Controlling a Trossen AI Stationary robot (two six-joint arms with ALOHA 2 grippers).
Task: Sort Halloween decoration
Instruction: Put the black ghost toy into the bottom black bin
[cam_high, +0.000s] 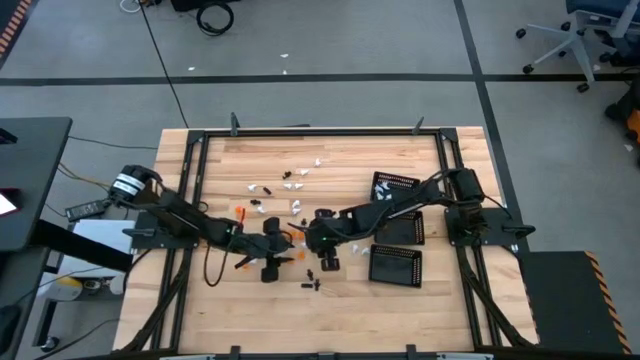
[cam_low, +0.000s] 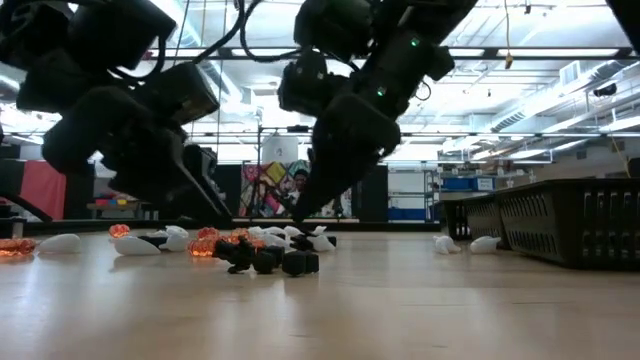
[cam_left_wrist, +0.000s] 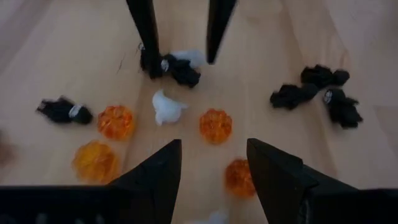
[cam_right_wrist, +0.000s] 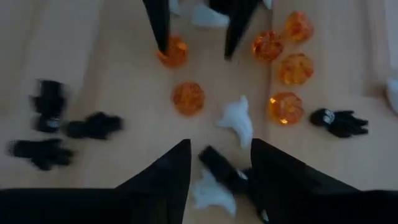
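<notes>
In the low view, a clump of black trinkets (cam_low: 268, 261) lay nearest the lens at lower centre, with orange trinkets (cam_low: 215, 241) and white trinkets (cam_low: 137, 245) strung along the table (cam_low: 400, 310) behind them. Both grippers hung over this litter at frame centre. The left gripper (cam_left_wrist: 212, 163) stood open with nothing between its fingers, poised above an orange pumpkin (cam_left_wrist: 215, 125) and a white ghost (cam_left_wrist: 166, 106). The right gripper (cam_right_wrist: 219, 163) was parted too, straddling a black piece (cam_right_wrist: 221, 167) and a white piece (cam_right_wrist: 211, 193); whether it gripped either I could not tell.

Farther off, at the right of the high view, sat three mesh trays (cam_high: 395, 265). Several white pieces (cam_high: 385, 190) showed in the uppermost tray, so sorting looked barely begun, with most trinkets loose at mid-table.

The tray interiors were partly masked by the right arm, and the low view showed only their outer walls. The smallest pieces were hard to make out from above.
</notes>
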